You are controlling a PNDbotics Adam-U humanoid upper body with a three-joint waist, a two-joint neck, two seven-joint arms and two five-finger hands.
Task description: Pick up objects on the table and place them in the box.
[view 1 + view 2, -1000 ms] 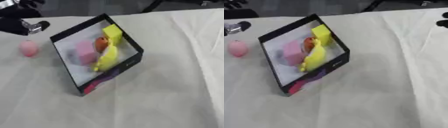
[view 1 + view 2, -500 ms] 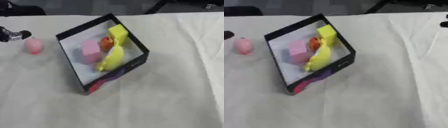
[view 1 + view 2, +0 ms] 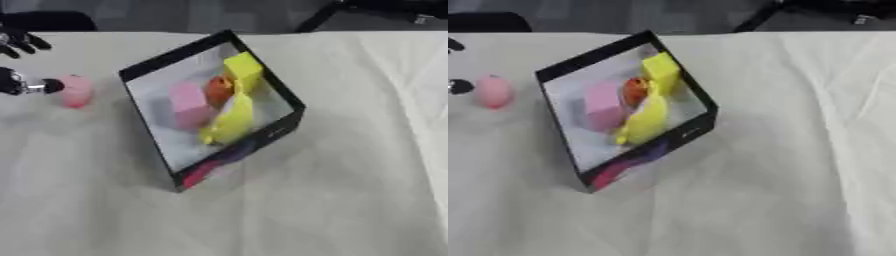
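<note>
The left robot hand (image 3: 19,60) is now seen nearer the pink object (image 3: 76,91) at upper left, fingers spread, just beside it. The box (image 3: 154,69) is filled with pink and yellow items.

Open cloth (image 3: 350,190) from three to six o'clock; black box (image 3: 149,67) blocking centre, pink object (image 3: 76,91) at ten.

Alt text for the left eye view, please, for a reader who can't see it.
A black box with a white floor sits askew on a cloth-covered table, holding a pink block, an orange item and yellow pieces. A pink object stands outside it, with the robot's left hand beside it at the left edge.
</note>
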